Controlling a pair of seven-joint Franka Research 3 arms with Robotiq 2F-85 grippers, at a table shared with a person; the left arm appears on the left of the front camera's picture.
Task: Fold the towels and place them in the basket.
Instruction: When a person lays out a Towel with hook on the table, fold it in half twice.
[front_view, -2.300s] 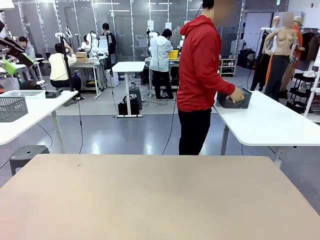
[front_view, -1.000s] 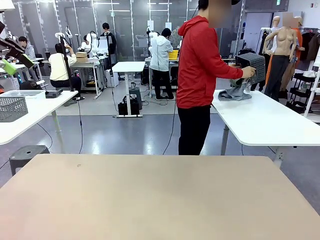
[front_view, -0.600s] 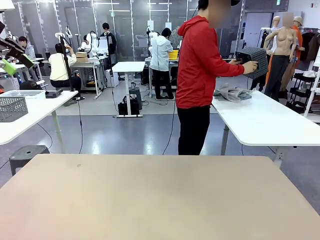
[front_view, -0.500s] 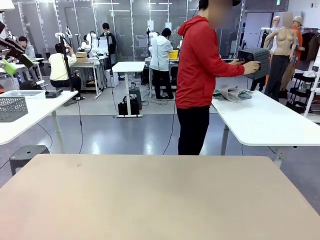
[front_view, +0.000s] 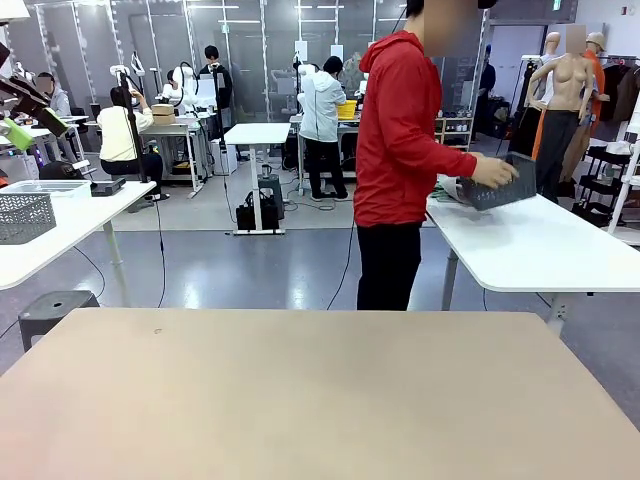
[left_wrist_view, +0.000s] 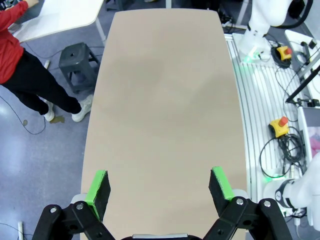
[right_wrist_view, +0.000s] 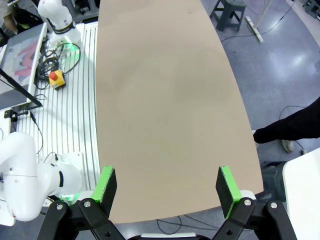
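Both claws spread wide, empty: left gripper (left_wrist_view: 159, 182) and right gripper (right_wrist_view: 165, 182) above the table (front_view: 300, 400); basket (front_view: 500, 190) well off, tilted in the person's hand (front_view: 492, 172) over the white side table (front_view: 540, 250); pale heap beside it is probably the towels (front_view: 447, 188), too small to be sure. Risks: towels land bunched or out of reach, so a pinch grabs two layers; basket set in an arm's path; hand in workspace as arms start.

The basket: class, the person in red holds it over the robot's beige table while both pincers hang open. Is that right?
No. The front view shows the person holding the basket over the white side table, not the beige table. The left pincer and right pincer do hang open.
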